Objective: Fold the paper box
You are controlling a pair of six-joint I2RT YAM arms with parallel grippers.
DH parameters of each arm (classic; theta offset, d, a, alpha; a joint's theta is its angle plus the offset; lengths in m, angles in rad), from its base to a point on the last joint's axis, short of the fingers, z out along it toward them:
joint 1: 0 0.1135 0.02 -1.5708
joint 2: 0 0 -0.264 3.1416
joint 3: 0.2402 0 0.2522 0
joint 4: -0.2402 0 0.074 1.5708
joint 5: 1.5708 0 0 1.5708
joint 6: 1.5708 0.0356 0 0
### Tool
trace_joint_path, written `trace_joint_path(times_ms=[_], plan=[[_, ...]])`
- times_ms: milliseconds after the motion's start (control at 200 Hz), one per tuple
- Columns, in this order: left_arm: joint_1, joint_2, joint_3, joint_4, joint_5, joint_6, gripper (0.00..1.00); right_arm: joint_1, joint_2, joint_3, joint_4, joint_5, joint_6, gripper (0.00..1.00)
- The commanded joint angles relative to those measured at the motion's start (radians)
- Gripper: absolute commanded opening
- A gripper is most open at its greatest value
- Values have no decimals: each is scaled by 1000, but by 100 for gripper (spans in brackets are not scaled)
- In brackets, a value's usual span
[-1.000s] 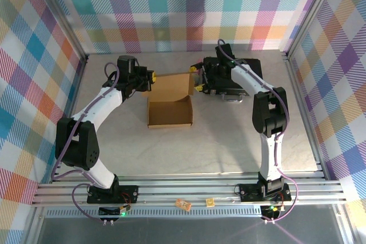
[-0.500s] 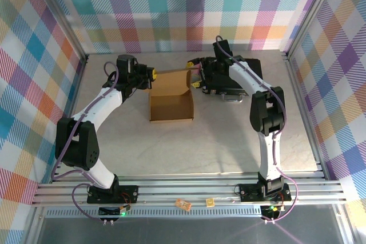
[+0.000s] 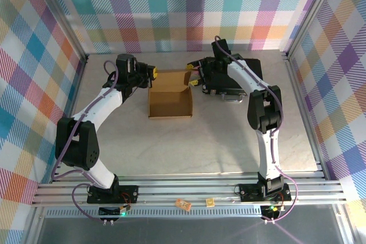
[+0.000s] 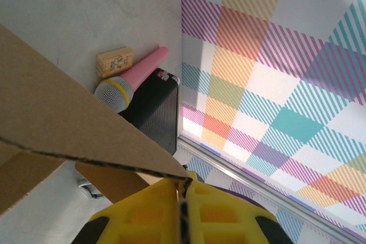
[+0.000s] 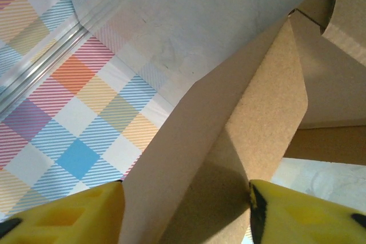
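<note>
The paper box [image 3: 170, 100] is sitting open on the table [image 3: 217, 141] between the two arms, toward the far side, with its shallow tray facing up and its back panel rising at a tilt from the far edge. The left gripper [image 3: 151, 73] is pinching the far left corner of that panel; in the left wrist view its yellow fingers [image 4: 148, 215] are pressing fully together on the cardboard edge. The right gripper [image 3: 193, 77] is working at the far right corner, its jaws standing about half apart, with a creased flap standing between the open fingers [image 5: 303, 215], not yet gripped. A black case [image 3: 240, 75] is lying just right of the box, and a pink toy microphone [image 4: 134, 81] and a small wooden block [image 4: 114, 62] are resting beside it.
</note>
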Motion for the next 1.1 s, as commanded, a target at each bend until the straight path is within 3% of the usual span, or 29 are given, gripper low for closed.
trace_joint_path(times_ms=[0,510,595,715,965,1100], plan=[[-26,1,-14,60,122,22,0,28,30,32,47,-47,27,51],[-34,17,-26,80,155,14,0,34,30,34,23,-33,52,25],[-32,17,-25,84,162,8,18,35,35,43,11,-34,52,16],[-29,12,-10,72,174,12,34,34,36,49,-12,-31,43,1],[-14,-28,9,-3,189,22,66,31,21,46,-38,-8,52,0],[7,-95,118,-298,165,126,73,23,-12,33,-45,19,59,0]])
